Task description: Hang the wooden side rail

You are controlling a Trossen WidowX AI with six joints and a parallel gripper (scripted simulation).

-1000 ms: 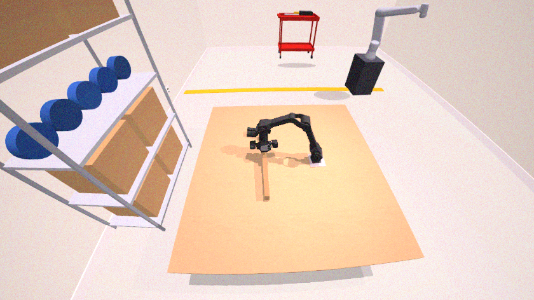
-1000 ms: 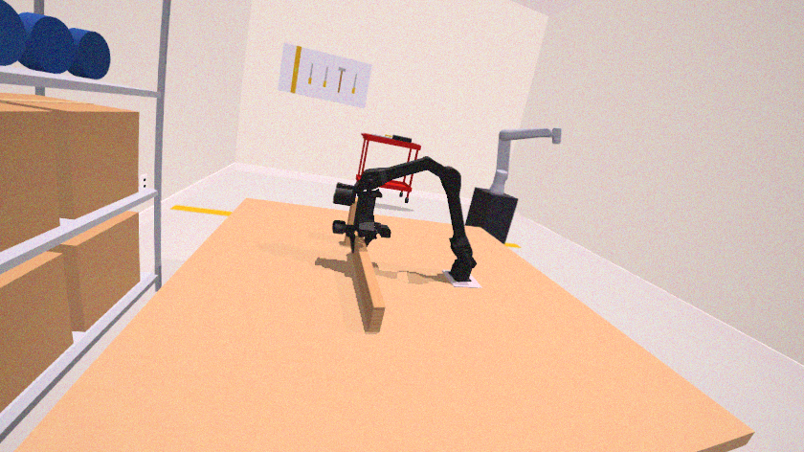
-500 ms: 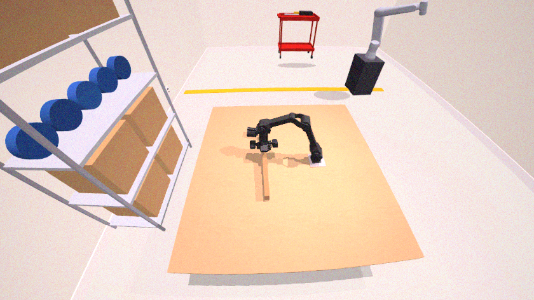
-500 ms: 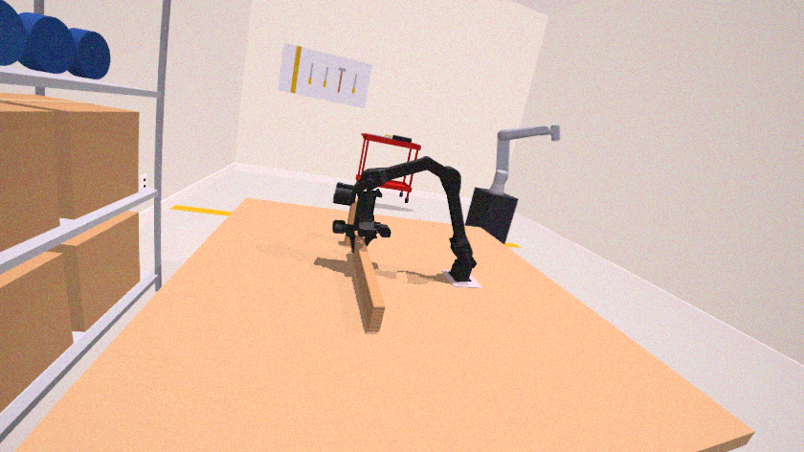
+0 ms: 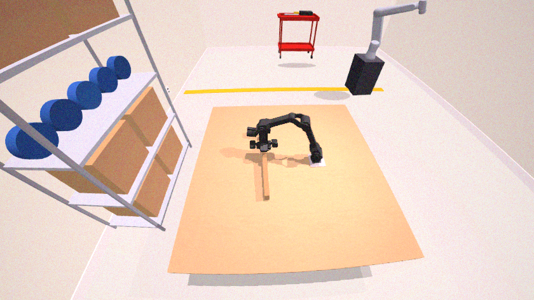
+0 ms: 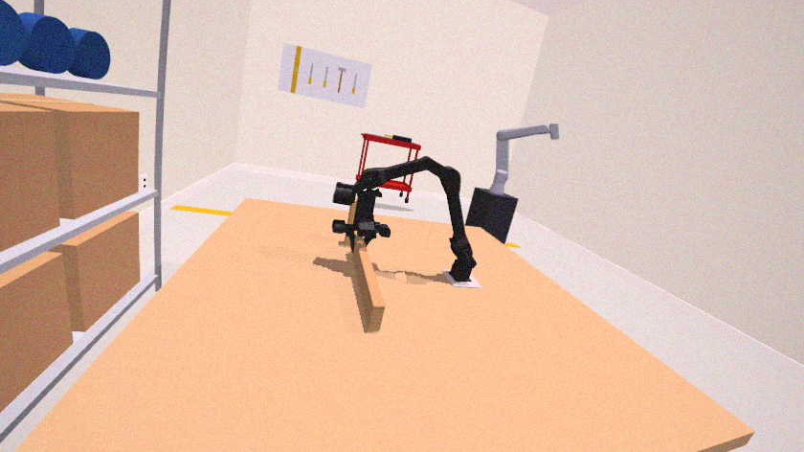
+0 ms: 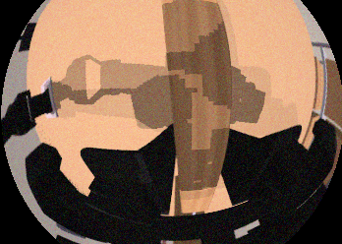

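The wooden side rail (image 5: 266,180) (image 6: 369,286) (image 7: 197,30) runs from my gripper toward the top and exterior views. Its far end appears to rest on the table (image 5: 314,225) (image 6: 474,363), and it slopes up toward my gripper. My gripper (image 5: 264,151) (image 6: 357,242) (image 7: 190,126) is shut on the rail near its hook end, with one finger on each side. The headboard post (image 6: 352,213) stands upright behind the gripper in the exterior view, mostly covered by it. The hooks, slot and pins are hidden or too small to make out, so I cannot tell whether the hooks sit on the pins.
The arm's base stands on a white plate (image 5: 322,163) (image 6: 468,284) to the right of the rail. A grey shelf rack (image 5: 135,20) (image 6: 162,55) with boxes and blue drums stands left of the table. A red cart (image 5: 297,16) (image 6: 389,141) and another robot arm are farther back.
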